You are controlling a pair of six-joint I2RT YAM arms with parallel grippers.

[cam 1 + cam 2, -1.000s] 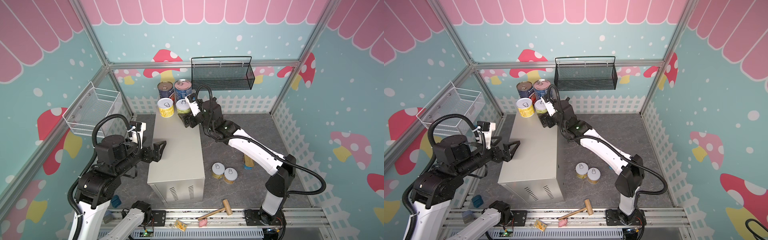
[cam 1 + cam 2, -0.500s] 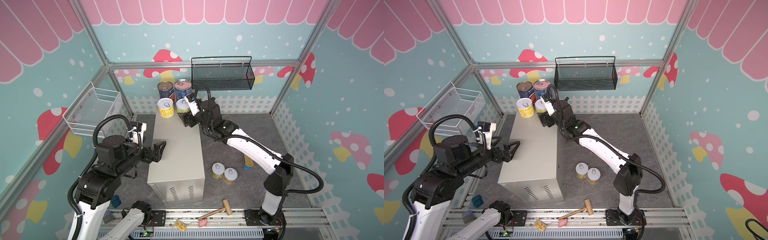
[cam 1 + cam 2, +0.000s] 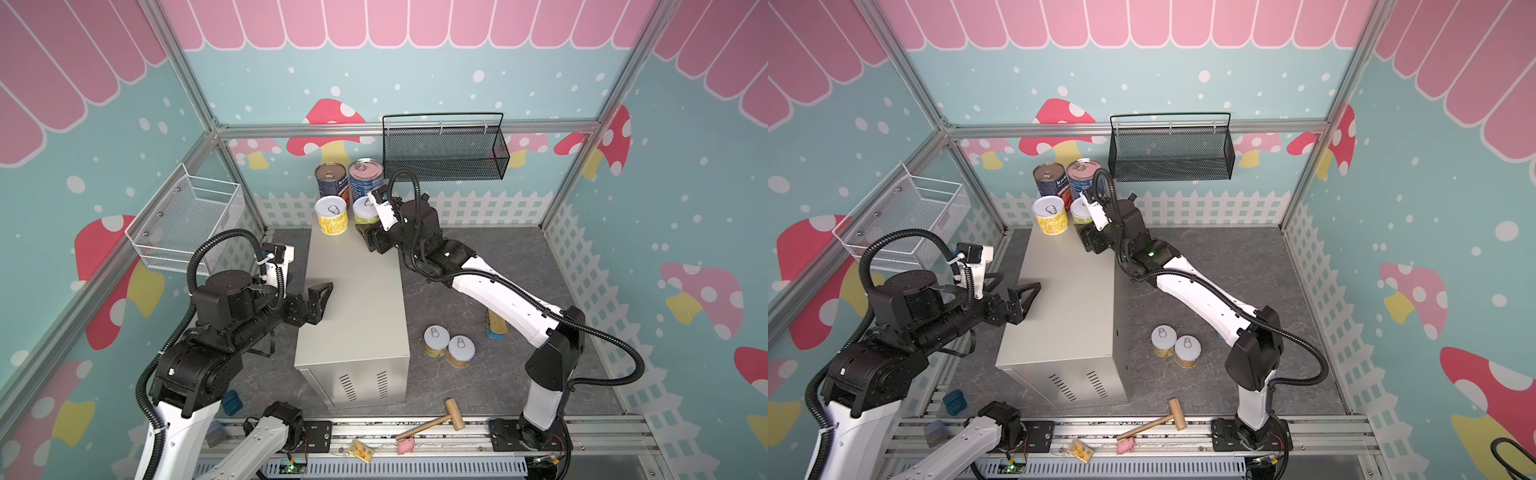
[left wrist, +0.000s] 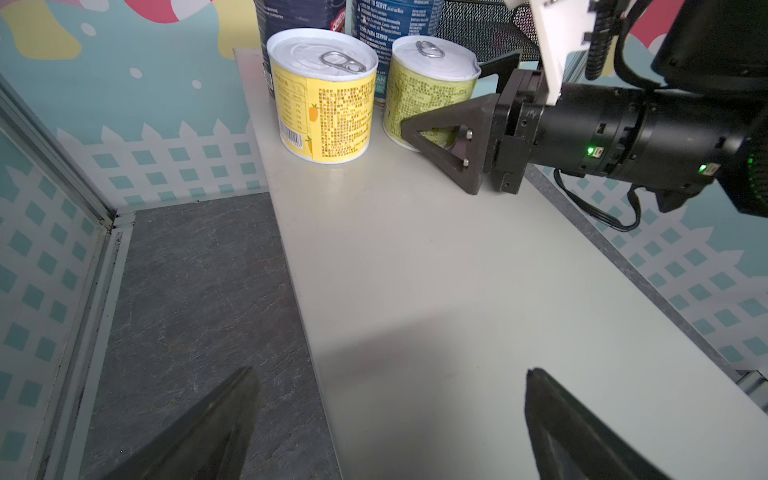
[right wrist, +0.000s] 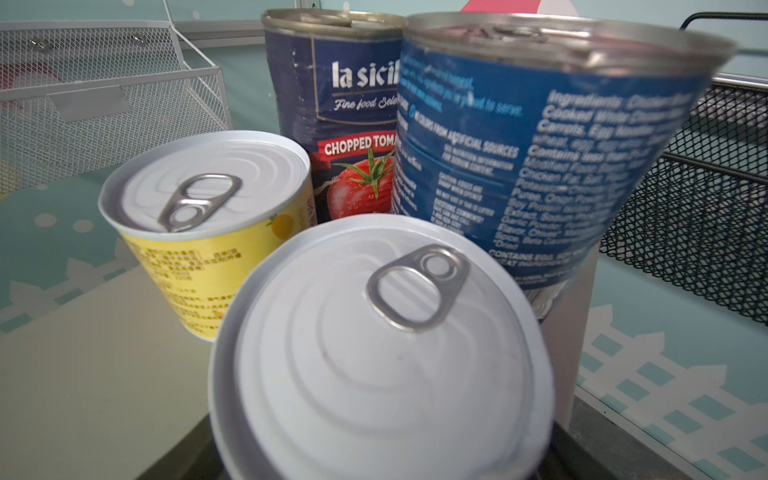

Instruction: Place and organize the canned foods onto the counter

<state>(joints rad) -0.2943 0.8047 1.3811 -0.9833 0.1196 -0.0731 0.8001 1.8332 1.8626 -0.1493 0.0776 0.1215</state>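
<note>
**Right gripper** [image 4: 436, 99]: jaws stand on either side of the greenish short can [image 5: 382, 353] at the far end of the bench [image 3: 357, 299]. The near finger [image 4: 457, 116] lies low against the can wall. The can sits flat on the bench top. I cannot tell whether the pads press it or only bracket it.

**Change over the last second:** almost none by eye. The gripper is at the same can, and the can is on the same spot. My reading is a set-down or a small straightening, not a carry. Either way, this can counts as placed.

**Around it:** the yellow short can [image 4: 324, 95] is just beside it. Behind the pair are the tomato can [image 5: 332, 104] and the second tall blue can [image 5: 540, 145]. All are upright, in a tight two-by-two block. The near stretch of the top carries nothing.

**Left gripper** [image 4: 390, 374]: fully open and empty, hovering over the bench's left edge, unmoved.

**Floor** [image 3: 498, 257], grey slate look: two short cans [image 3: 436, 340] [image 3: 460, 351] stand touching, right of the bench. A gold-and-blue tin [image 3: 496, 326] is half hidden behind the right forearm. By my count, three of seven are still to lift.

**Room:**
- black mesh basket [image 3: 444, 151] on the back wall
- white wire basket [image 3: 191, 220] on the left wall
- wooden mallet [image 3: 432, 422] on the front rail
</note>
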